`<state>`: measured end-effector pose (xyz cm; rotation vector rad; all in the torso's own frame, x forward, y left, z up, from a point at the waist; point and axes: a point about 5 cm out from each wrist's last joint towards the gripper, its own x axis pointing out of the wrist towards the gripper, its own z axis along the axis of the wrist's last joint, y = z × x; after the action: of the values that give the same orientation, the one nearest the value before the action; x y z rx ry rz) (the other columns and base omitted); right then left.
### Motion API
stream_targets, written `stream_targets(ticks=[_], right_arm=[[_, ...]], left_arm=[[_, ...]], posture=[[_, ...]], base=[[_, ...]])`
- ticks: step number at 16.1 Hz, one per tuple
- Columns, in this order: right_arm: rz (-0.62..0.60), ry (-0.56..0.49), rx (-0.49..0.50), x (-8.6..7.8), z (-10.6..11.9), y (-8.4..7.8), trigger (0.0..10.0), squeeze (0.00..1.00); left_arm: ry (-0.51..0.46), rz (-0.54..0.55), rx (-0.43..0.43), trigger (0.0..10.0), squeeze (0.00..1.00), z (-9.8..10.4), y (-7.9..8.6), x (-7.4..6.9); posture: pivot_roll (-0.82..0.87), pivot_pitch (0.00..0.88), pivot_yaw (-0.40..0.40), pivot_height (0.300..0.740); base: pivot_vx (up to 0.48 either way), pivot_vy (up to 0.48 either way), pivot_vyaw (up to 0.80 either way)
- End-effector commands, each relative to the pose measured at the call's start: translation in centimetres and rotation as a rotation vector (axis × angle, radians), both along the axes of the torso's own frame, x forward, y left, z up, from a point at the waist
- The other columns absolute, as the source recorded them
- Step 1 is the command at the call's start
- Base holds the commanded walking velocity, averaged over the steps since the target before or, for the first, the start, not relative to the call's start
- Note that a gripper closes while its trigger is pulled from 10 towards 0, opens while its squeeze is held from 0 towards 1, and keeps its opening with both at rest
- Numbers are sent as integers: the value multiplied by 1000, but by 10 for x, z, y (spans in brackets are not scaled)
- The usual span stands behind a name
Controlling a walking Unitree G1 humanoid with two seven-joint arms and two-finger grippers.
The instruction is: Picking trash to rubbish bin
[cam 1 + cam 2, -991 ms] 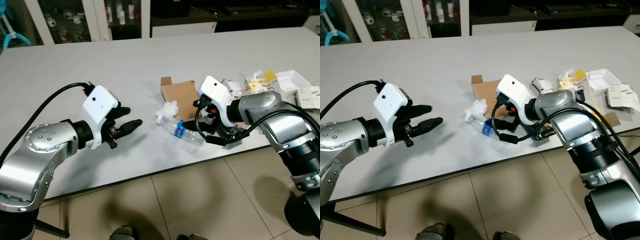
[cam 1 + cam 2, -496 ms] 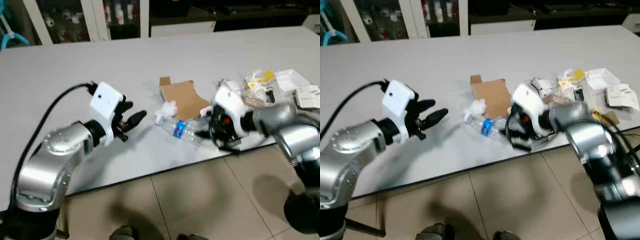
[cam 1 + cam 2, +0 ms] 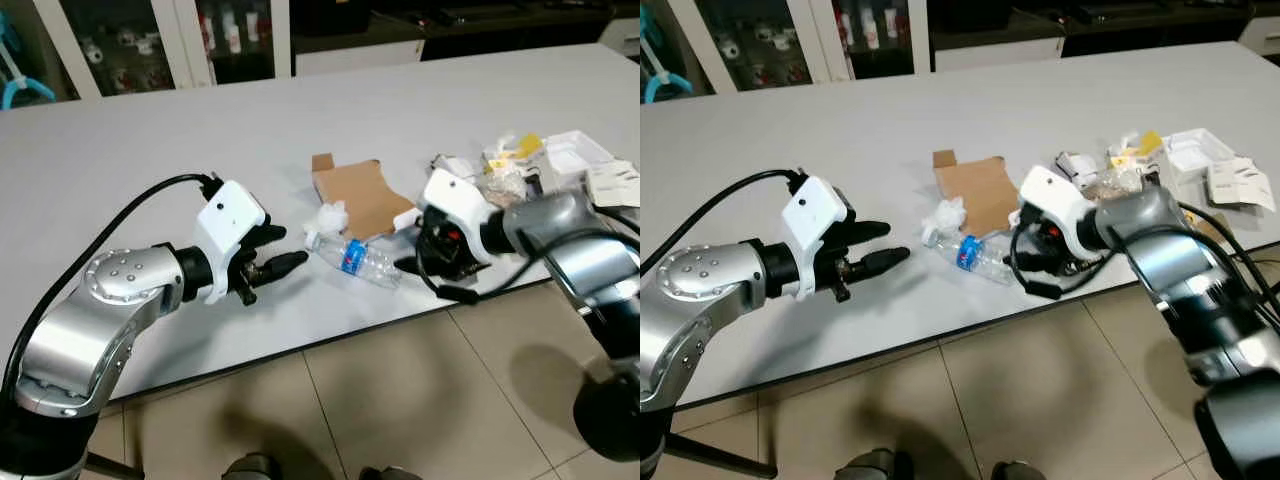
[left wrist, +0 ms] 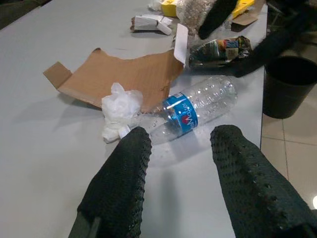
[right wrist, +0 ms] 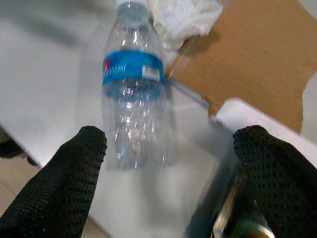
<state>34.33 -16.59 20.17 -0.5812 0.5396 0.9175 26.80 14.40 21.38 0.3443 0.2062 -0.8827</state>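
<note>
Right claw (image 5: 168, 173) spread wide just short of plastic bottle (image 3: 356, 258), left claw (image 4: 181, 163) parted nearby

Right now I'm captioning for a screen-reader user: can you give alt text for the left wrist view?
The open left gripper points at a clear plastic bottle lying on a grey table, beside crumpled white tissue and flat cardboard. A black bin stands on the floor beyond the table edge.

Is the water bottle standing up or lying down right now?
Lying down. The water bottle rests on its side on the table, neck toward the crumpled tissue, between both open grippers.
</note>
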Motion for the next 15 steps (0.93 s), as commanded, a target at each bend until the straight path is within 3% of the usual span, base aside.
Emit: stream_targets(ticks=[1, 3, 5, 7, 11, 15], right_arm=[[15, -2, -2, 4, 2, 2, 10000, 0], [-12, 9, 33, 15, -1, 5, 10000, 0], [-23, 63, 65, 19, -9, 11, 10000, 0], [-2, 69, 15, 19, -13, 11, 10000, 0], [7, 74, -6, 24, -14, 11, 10000, 0], [25, 107, 21, 21, -27, 15, 10000, 0]], left_arm=[[6, -59, -11, 10000, 0, 3, -5, -5], [0, -57, -12, 10000, 0, 9, -6, 0], [0, -56, -82, 10000, 0, 20, -5, 4], [1, -85, -88, 10000, 0, 23, -7, 4], [60, -199, -94, 10000, 0, 19, -16, -7], [90, -231, -124, 10000, 0, 18, -20, -14]], posture=[[-16, 96, 3, 740], [5, 132, 9, 740], [2, 143, 19, 740], [-2, 133, 12, 740], [-17, 136, 12, 740], [-15, 150, 6, 740]], base=[[0, 0, 0], [0, 0, 0], [0, 0, 0], [0, 0, 0], [0, 0, 0], [0, 0, 0]])
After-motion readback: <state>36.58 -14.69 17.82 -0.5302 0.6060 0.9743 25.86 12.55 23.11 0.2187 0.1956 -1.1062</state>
